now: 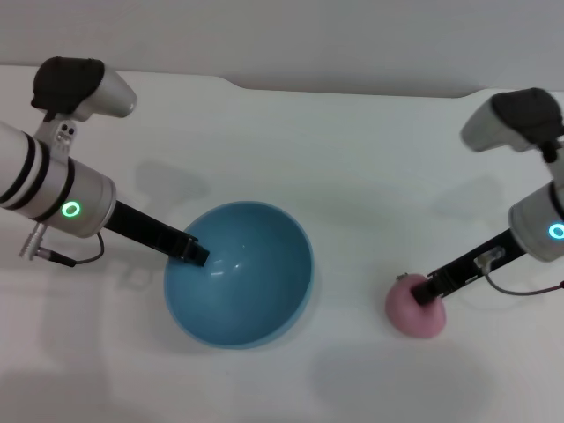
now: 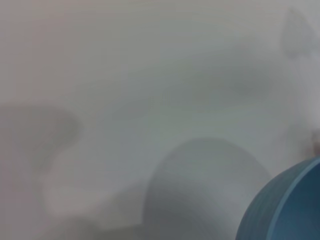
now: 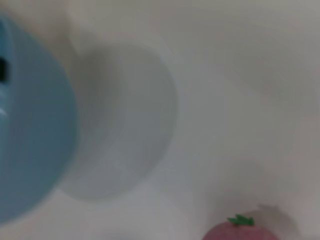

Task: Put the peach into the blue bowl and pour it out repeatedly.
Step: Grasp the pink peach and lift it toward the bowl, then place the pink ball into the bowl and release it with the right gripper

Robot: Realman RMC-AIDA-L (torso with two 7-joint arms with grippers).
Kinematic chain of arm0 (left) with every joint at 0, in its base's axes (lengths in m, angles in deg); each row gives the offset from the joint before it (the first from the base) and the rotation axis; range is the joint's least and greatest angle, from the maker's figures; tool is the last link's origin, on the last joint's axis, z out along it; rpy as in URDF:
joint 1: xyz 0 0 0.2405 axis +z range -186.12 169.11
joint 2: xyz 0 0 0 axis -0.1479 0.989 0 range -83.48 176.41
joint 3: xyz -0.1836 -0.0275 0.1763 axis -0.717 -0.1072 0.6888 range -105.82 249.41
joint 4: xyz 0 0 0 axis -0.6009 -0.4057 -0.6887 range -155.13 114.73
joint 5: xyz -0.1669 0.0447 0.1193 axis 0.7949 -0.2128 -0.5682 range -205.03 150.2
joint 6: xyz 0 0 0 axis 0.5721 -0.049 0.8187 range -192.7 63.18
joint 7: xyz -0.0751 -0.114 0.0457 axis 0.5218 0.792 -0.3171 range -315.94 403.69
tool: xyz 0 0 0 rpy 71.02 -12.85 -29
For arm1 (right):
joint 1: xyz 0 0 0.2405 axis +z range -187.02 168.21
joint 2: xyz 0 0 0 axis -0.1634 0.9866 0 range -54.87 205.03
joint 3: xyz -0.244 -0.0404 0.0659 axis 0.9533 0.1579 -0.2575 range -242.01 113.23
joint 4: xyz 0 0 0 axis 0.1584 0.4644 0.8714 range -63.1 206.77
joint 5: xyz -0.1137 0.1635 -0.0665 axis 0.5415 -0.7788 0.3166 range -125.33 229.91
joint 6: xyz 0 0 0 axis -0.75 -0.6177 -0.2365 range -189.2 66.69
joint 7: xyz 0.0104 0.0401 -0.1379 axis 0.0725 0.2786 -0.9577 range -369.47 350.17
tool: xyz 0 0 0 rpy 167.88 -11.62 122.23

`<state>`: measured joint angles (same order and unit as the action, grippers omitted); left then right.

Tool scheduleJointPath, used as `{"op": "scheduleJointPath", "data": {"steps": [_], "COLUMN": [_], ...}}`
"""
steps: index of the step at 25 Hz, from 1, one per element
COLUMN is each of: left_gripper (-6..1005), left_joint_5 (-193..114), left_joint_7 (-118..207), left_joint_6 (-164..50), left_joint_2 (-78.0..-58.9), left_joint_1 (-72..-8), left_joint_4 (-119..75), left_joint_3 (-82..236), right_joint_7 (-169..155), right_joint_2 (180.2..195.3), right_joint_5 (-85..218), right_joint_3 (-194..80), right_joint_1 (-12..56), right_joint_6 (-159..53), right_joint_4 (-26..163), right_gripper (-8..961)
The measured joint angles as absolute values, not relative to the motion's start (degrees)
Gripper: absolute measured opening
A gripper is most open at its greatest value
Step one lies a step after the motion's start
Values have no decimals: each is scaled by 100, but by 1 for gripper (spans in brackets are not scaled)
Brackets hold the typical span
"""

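The blue bowl (image 1: 256, 295) sits left of the table's middle and looks slightly tipped. My left gripper (image 1: 192, 250) is shut on its left rim, one finger reaching inside. The bowl holds nothing. The pink peach (image 1: 412, 315) rests on the table to the bowl's right, a short gap away. My right gripper (image 1: 428, 289) comes down on the peach's top from the right and is closed on it. The left wrist view catches only a piece of the blue bowl's (image 2: 292, 210) outer wall, rim and inside. The right wrist view shows the blue bowl (image 3: 30, 125) and the peach (image 3: 240, 233) with its green stem.
The white table (image 1: 291, 150) runs back to a pale wall. Bare tabletop lies behind the bowl and between bowl and peach. Both forearms slant in from the outer sides.
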<state>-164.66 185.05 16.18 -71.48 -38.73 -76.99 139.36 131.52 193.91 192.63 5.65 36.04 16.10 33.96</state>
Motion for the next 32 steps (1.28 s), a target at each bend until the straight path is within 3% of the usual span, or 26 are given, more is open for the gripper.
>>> {"op": "scheduleJointPath", "data": {"steps": [4, 11, 17, 28, 32], "left_gripper": [-2, -2, -1, -2, -3], "left_joint_5": [-16463, -16457, -16457, -16405, -16389], "left_joint_7": [18526, 18938, 19211, 19549, 19643], "left_joint_6": [1407, 1029, 901, 733, 729], "left_joint_2": [-7148, -7156, -7201, -7201, -7197], "left_joint_1": [-3876, -4100, -4385, -4623, -4673], "left_joint_4": [-7691, -7675, -7664, -7757, -7796], "left_joint_3": [14284, 15434, 15797, 15798, 15758], "right_joint_7": [12370, 10883, 10459, 10434, 10526], "right_joint_2": [19370, 19355, 19347, 19365, 19358], "right_joint_5": [18822, 16586, 16020, 16208, 16509], "right_joint_3": [-384, -1340, -1070, 213, 277], "right_joint_1": [3313, 2757, 2876, 2948, 2954], "right_joint_6": [1965, 3165, 3687, 2564, 2529], "right_joint_4": [3146, 2290, 2223, 2508, 2497], "right_gripper": [42, 41, 41, 45, 164]}}
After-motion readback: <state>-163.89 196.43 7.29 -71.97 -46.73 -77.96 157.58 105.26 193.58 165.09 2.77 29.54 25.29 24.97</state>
